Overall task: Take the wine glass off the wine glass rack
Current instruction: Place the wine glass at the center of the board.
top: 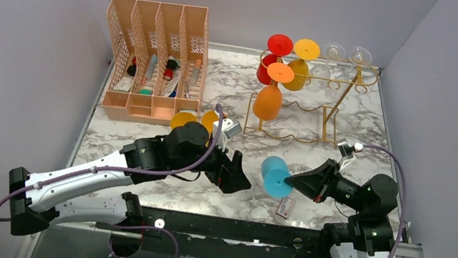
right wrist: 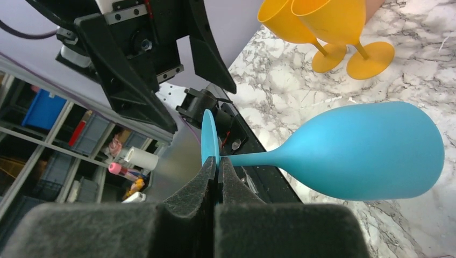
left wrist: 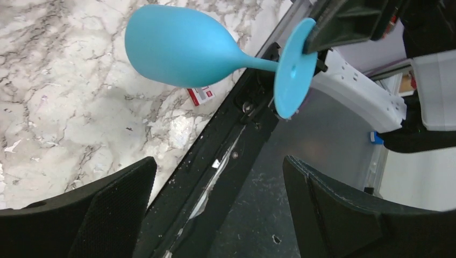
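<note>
The right gripper (right wrist: 218,167) is clenched tight on the foot of the blue wine glass (right wrist: 371,153). The thin edge of the disc is pinched between the two black fingertips, close to where the stem meets it. The glass is carried on its side, with the bowl pointing across the gripper towards the back of the table, and it is held off the marble table (top: 232,88) near the front edge.

The left gripper (left wrist: 218,161) is spread wide. Nothing is held between its fingers (left wrist: 113,209) and nothing is touched by them. In the left wrist view the blue glass is seen beyond them, well apart.

A small red and white card (top: 285,208) lies on the table below the held glass. Print is seen on it, but none can be read.

The right arm is folded over its base, with the forearm reaching left and the gripper roughly level. The left arm is stretched from the near left corner towards the middle of the table, its wrist turned to face the right gripper.

The wine glass rack (top: 333,114) stands at the back right, well apart from the blue glass, and coloured and clear glasses are hung on it upside down. Two yellow glasses (right wrist: 344,21) stand on the table beside the left wrist. A peach lattice organiser (top: 157,43) is placed at the back left.
</note>
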Robot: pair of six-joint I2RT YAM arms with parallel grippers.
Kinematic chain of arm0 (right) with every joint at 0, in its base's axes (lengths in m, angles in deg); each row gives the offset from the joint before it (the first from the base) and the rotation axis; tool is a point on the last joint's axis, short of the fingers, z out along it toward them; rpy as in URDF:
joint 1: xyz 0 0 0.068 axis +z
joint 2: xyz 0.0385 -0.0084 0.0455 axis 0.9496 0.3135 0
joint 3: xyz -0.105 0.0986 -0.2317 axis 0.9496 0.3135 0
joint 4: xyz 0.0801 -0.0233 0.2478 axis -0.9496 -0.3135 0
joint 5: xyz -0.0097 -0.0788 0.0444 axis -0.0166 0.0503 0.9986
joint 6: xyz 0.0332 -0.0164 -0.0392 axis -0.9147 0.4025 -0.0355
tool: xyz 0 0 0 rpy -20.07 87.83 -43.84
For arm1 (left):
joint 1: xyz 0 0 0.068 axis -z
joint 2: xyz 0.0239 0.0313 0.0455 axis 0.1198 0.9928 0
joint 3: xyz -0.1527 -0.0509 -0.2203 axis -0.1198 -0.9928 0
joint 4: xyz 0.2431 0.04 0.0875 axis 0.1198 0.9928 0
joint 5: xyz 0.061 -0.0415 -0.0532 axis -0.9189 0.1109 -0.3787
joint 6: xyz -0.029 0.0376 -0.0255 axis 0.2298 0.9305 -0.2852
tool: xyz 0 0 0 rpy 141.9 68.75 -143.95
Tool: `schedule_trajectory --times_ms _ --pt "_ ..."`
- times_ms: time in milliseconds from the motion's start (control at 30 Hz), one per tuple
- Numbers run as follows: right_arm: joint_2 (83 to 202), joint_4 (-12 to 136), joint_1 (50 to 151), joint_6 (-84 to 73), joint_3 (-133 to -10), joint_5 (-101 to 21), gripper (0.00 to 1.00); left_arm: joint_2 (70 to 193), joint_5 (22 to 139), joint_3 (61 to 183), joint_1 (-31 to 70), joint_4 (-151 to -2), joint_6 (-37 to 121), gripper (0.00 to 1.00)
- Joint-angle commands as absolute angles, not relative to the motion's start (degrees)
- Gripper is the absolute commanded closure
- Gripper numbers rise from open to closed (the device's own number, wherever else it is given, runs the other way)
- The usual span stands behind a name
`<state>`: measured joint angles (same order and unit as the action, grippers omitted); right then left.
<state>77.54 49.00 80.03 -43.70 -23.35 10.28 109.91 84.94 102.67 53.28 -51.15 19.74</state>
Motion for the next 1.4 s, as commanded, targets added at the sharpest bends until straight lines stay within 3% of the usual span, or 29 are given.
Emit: schedule_trajectory --times_ms 0,267,467,800,933,1233,1367 --pt "73.57 48.53 80.26 -42.86 -23.76 13.35 0.99 109.91 71.96 106.38 57.02 -54.14 16.52 0.08" --pt "73.52 64.06 80.26 -53.08 -18.08 16.56 0.99 107.86 72.95 98.06 58.56 -70.59 12.8 0.09" --pt "73.1 67.19 80.2 -53.87 -15.94 15.63 0.99 110.97 78.34 90.93 58.57 -87.04 8.21 0.27" --pt "75.93 80.26 80.26 -60.1 -9.58 16.16 0.99 114.06 82.59 90.38 59.25 -92.8 10.29 0.51" --pt "76.21 83.33 80.26 -61.85 -8.09 16.53 0.99 117.15 88.23 91.56 59.28 -93.15 11.34 0.56" --pt "78.3 87.12 80.26 -62.04 -7.81 17.99 0.99 118.56 84.09 93.45 59.25 -88.76 13.17 0.58" --pt "78.52 86.39 80.25 -61.44 -7.82 17.24 0.99 120.07 84.62 95.43 59.26 -86.04 14.85 0.68"
